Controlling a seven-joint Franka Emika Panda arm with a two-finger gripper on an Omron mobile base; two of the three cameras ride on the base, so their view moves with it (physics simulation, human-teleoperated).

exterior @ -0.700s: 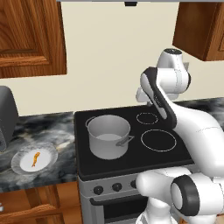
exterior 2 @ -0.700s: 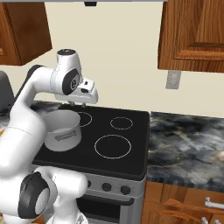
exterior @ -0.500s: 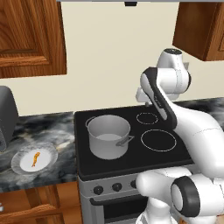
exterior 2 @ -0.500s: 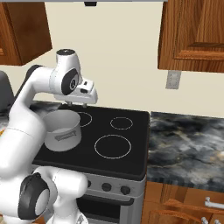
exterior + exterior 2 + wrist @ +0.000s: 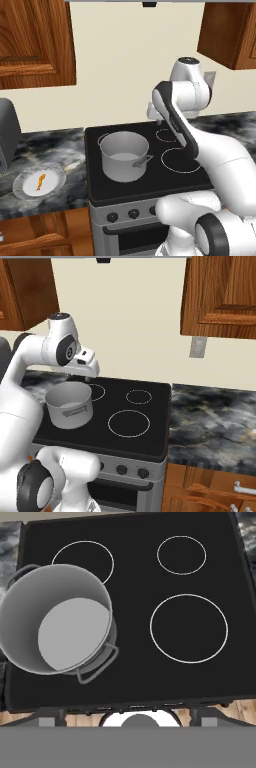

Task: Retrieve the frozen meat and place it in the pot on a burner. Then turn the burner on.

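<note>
Nothing much has moved; the arm still hangs high over the stove (image 5: 150,180). The pot (image 5: 124,156) sits empty on the front left burner. The gripper (image 5: 89,372) is spread wide, holding nothing. The frozen meat (image 5: 40,182) lies on the plate (image 5: 55,172), far to the gripper's left, long side pointing front to back.

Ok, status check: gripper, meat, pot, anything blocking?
Gripper open, empty, high over the stove. Frozen meat on its plate, left counter. Pot empty on front-left burner. Nothing blocking that I can see.
</note>
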